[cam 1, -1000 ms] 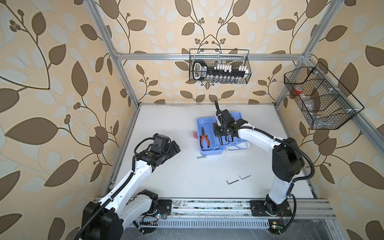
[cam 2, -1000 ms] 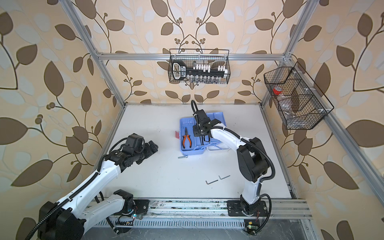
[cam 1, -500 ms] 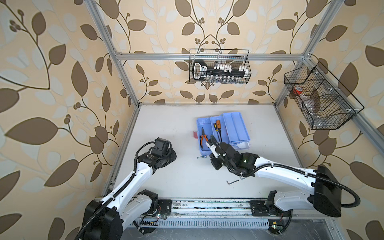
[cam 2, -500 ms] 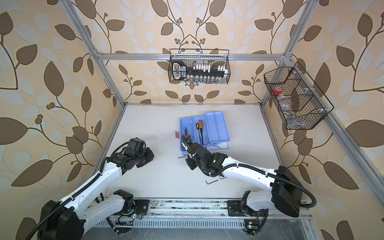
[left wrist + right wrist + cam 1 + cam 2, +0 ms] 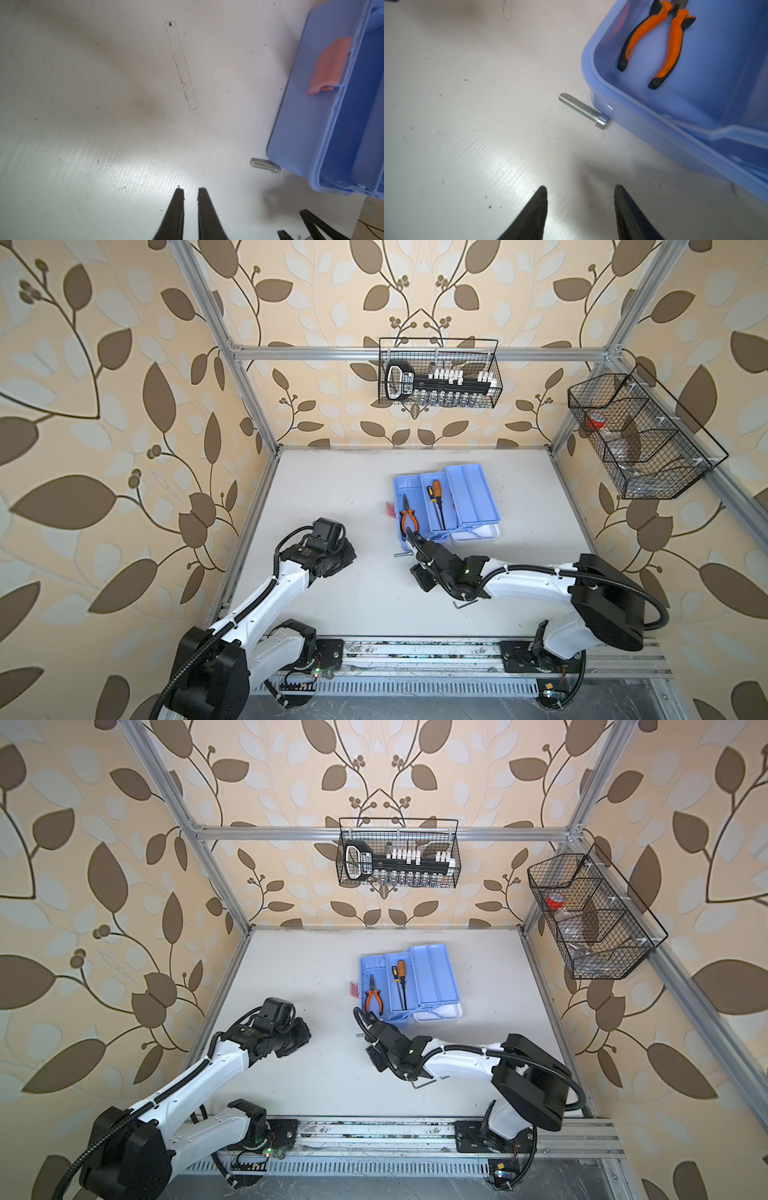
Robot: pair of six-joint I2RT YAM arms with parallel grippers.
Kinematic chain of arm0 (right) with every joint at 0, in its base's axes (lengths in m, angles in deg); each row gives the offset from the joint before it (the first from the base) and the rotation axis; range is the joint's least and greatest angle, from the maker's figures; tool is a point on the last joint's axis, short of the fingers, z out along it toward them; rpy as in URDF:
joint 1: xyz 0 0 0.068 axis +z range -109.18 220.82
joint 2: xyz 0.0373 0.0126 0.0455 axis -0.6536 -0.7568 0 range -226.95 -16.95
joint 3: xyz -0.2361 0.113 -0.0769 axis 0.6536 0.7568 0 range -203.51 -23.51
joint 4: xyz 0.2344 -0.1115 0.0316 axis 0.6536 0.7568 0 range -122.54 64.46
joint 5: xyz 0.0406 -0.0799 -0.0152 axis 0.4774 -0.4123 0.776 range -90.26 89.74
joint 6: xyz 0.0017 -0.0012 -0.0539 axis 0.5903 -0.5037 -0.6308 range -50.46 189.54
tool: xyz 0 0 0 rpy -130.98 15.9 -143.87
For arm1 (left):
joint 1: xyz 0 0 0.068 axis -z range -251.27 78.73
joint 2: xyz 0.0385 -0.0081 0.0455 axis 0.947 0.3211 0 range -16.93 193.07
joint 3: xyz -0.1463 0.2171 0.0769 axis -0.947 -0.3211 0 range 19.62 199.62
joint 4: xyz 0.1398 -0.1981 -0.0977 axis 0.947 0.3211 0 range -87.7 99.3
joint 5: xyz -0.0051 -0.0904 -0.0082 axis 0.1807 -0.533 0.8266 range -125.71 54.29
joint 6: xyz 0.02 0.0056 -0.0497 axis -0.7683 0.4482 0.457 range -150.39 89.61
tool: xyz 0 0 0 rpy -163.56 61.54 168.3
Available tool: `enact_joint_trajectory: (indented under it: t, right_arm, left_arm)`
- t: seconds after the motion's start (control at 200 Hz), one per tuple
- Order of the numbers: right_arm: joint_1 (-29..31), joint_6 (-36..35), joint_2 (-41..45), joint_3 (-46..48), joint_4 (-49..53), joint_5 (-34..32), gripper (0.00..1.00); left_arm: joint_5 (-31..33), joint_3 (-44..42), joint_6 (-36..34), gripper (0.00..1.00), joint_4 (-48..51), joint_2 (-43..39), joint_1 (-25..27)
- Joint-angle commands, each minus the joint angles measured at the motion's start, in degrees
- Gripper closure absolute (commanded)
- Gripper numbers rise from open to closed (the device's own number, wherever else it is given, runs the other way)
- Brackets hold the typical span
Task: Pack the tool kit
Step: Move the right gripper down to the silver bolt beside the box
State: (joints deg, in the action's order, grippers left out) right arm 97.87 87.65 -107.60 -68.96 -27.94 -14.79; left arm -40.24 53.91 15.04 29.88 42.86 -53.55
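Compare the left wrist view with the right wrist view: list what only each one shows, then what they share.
Only the left wrist view: the pink-red plastic latch on the outer wall of the light blue plastic tool kit box, and the left gripper, its jaws nearly together and empty.
Only the right wrist view: the orange-and-black pliers lying inside the box, and the right gripper, its jaws apart and empty.
Both: the box, and the silver threaded metal bolt lying on the white tabletop with its head at the box's corner.
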Motion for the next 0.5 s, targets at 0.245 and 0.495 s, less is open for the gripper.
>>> enact_joint_trajectory:
  t: [0.245, 0.495]
  right_arm:
    - [-3.19, 1.03, -7.47, -5.62, -5.59, -0.21, 0.40]
    - [-4.56, 6.45, -9.41, -4.31, -10.71, 4.00, 0.39]
  left_arm:
    - [-0.68, -2.24, 0.67, 0.83, -1.98, 0.02, 0.59]
    - [-3.75, -1.34, 1.25, 0.90, -8.76, 6.80, 0.65]
